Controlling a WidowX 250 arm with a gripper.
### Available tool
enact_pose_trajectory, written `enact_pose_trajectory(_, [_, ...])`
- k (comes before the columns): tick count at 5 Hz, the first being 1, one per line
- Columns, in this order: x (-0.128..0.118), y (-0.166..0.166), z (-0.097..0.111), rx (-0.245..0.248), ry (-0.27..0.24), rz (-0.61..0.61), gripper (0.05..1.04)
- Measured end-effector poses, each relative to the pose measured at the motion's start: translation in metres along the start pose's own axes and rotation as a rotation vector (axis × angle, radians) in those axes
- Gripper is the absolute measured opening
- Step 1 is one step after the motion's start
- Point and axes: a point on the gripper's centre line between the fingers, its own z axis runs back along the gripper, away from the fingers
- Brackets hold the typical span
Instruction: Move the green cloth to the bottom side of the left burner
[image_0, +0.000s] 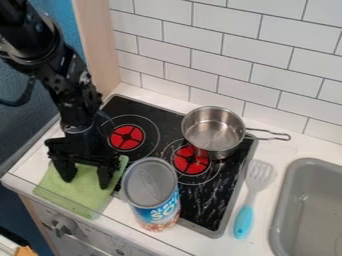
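Camera view: at left, the green cloth (73, 192) lies at the stove's (139, 107) lower left edge, below the left burner (126, 137), with the pincer (86, 177) released, fingers spread over it. Rightward come a can (151, 192), a metal pot (214, 131) beside the right burner (190, 162), a blue-handled spatula (246, 215) and a grey sink (280, 212).

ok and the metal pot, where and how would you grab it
Probably by the outer end of its long handle, coming from above and closing across it. The handle is a slim wire loop that juts from the pot towards the picture's right, out over the counter.
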Motion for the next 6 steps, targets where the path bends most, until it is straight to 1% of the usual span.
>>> enact_pose_trajectory(1, [0.004, 0.001, 0.008, 0.006, -0.022, 0.018, 0.999])
enact_pose_trajectory(2, [0.010, 0.001, 0.022, 0.023, -0.033, 0.022, 0.999])
enact_pose_trajectory(3, [0.016, -0.001, 0.039, 0.049, -0.021, 0.036, 0.999])
enact_pose_trajectory(4, [0.026, -0.016, 0.060, 0.101, -0.036, 0.013, 0.999])
enact_pose_trajectory(5, [0.046, -0.028, 0.076, 0.092, -0.081, 0.004, 0.999])
enact_pose_trajectory(6, [0.079, -0.041, 0.079, 0.051, -0.096, -0.041, 0.999])
